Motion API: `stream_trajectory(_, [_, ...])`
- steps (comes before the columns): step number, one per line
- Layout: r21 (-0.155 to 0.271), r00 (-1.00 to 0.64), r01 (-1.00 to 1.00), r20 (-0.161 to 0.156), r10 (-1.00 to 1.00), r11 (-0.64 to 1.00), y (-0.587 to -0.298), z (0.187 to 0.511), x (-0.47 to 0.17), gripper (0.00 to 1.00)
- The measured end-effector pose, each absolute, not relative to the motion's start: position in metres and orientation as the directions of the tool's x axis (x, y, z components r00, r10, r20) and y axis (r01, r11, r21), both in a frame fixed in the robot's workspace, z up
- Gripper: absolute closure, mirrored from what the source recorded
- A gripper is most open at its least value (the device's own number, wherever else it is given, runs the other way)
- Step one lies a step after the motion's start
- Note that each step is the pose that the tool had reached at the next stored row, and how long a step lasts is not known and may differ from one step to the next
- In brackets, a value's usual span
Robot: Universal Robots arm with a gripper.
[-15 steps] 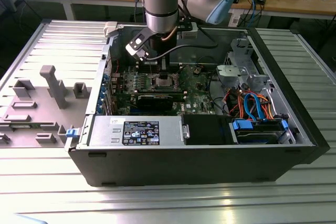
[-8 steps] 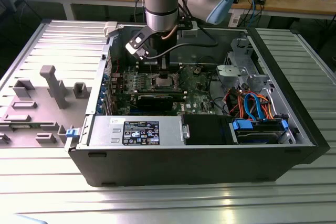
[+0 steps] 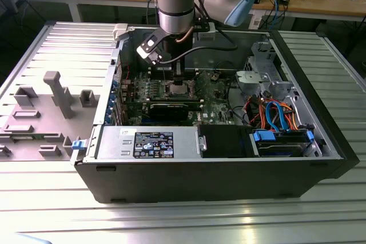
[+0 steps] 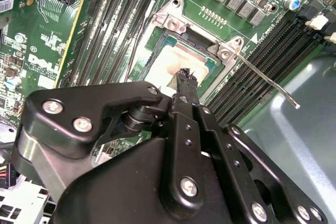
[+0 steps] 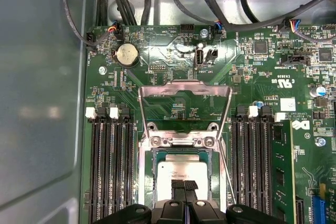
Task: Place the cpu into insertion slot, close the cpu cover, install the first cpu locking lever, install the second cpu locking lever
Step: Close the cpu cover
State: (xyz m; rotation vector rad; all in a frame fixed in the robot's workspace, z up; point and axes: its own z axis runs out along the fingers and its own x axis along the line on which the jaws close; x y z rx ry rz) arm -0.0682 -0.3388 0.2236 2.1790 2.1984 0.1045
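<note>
The cpu (image 5: pixel 181 171), a flat square chip with a dull silver top, lies in the insertion slot (image 5: pixel 148 182) on the green board; it also shows in the second wrist view (image 4: pixel 170 59) and in the exterior view (image 3: pixel 176 89). The cpu cover (image 5: pixel 184 85), a thin silver frame with a large window, is swung open away from the slot on its hinge. A thin locking lever (image 4: pixel 265 81) sticks out unlatched beside the socket. My gripper (image 5: pixel 184 185) hangs just over the chip's edge, fingers pressed together with nothing between them. Its tip (image 4: pixel 186 76) hovers over the chip.
Long black memory slots (image 5: pixel 107 171) flank the socket on both sides (image 5: pixel 254 166). The case wall (image 5: pixel 37 103) rises close by. Cables (image 5: pixel 210 3) cross behind the board. A long black card (image 3: pixel 171 107), the power supply (image 3: pixel 148 141) and drive bays (image 3: pixel 283 141) lie toward the front.
</note>
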Motion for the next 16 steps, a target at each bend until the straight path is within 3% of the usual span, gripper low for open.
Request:
stream_trajectory(8, [0.078, -0.009, 0.997, 0.018, 1.0, 0.008, -0.339, 0.23, -0.068, 0.89])
stream_trajectory(16, [0.045, -0.009, 0.999, 0.018, 1.0, 0.008, -0.339, 0.235, -0.067, 0.89])
